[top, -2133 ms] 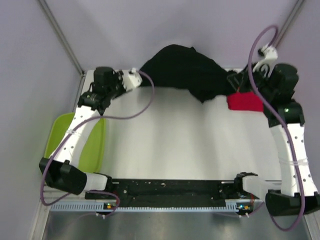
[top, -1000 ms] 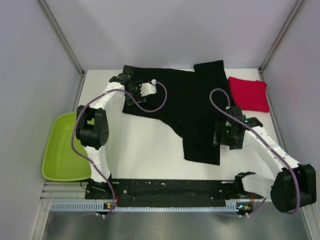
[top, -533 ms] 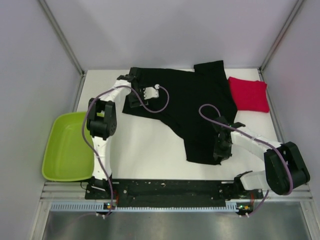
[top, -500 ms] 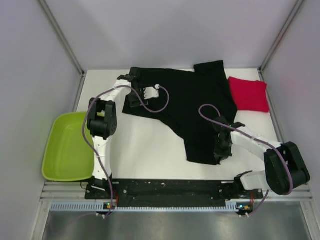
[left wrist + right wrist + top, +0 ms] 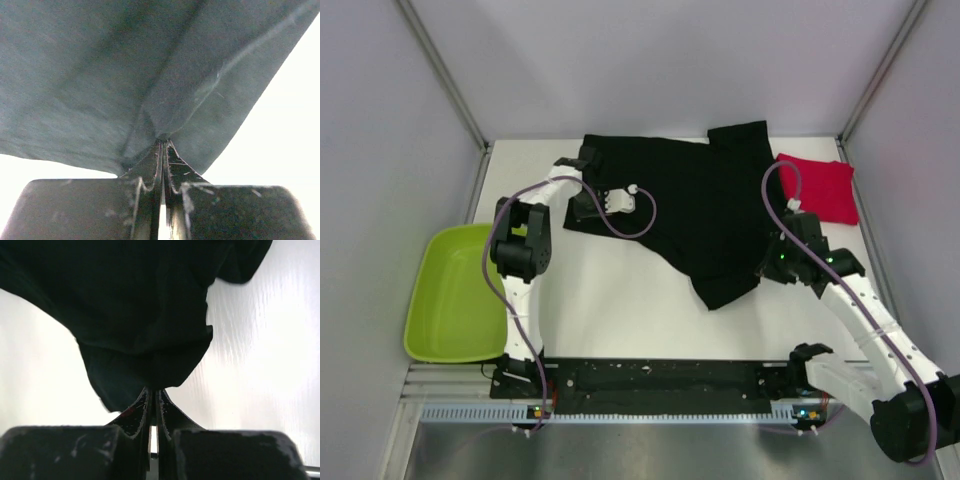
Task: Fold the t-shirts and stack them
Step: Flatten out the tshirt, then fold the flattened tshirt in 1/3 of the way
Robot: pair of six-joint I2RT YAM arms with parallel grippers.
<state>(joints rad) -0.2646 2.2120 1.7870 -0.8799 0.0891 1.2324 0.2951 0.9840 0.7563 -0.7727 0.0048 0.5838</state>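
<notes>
While the lime-green tray (image 5: pixel 442 300) is sitting right beside the left arm, the left fingers (image 5: pixel 149 180) are pressing tightly together on a fold of the black t-shirt (image 5: pixel 690 200), gripping it at the shirt's left edge. In the left wrist view the cloth is fanning up and away from those fingertips, with creases running out from the pinch and white tabletop (image 5: pixel 620 300) showing on either side below it. Between the two sets of fingers the black t-shirt is lying spread across the far half of the tabletop, one short sleeve pointing toward the back wall. The right fingers (image 5: pixel 139 412) are closing just as tightly on the shirt's near right edge, and a rounded, bunched flap is drooping just ahead of them in the right wrist view. Beyond the right fingers, toward the far right corner, the red t-shirt (image 5: pixel 817 188) is resting as a small folded square just beside the black one.
</notes>
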